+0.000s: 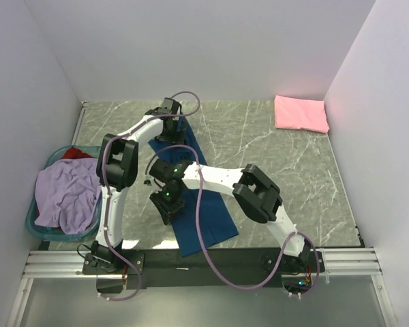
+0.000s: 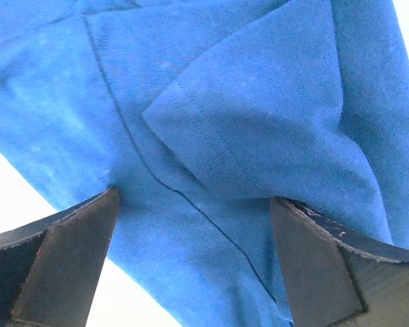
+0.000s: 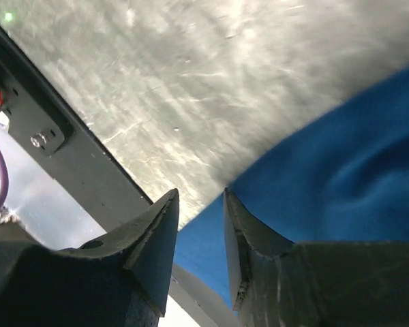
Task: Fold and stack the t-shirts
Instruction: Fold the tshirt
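The navy blue t-shirt (image 1: 218,228) lies as a long strip on the table, running from the back left towards the front edge. My left gripper (image 1: 169,128) is over its far end; in the left wrist view it (image 2: 194,225) is wide open, with the blue cloth (image 2: 259,88) and a sleeve flap below it. My right gripper (image 1: 169,208) is at the strip's left edge; its jaws (image 3: 201,204) stand a little apart over the cloth's edge (image 3: 341,170). A folded pink t-shirt (image 1: 300,113) lies at the back right. The lavender t-shirt (image 1: 68,194) and the red one (image 1: 75,153) are in the basket.
The teal basket (image 1: 33,218) stands at the table's left edge. The grey marble table (image 1: 279,157) has white walls on three sides. A black and metal rail (image 1: 211,260) runs along the front edge, which also shows in the right wrist view (image 3: 68,163).
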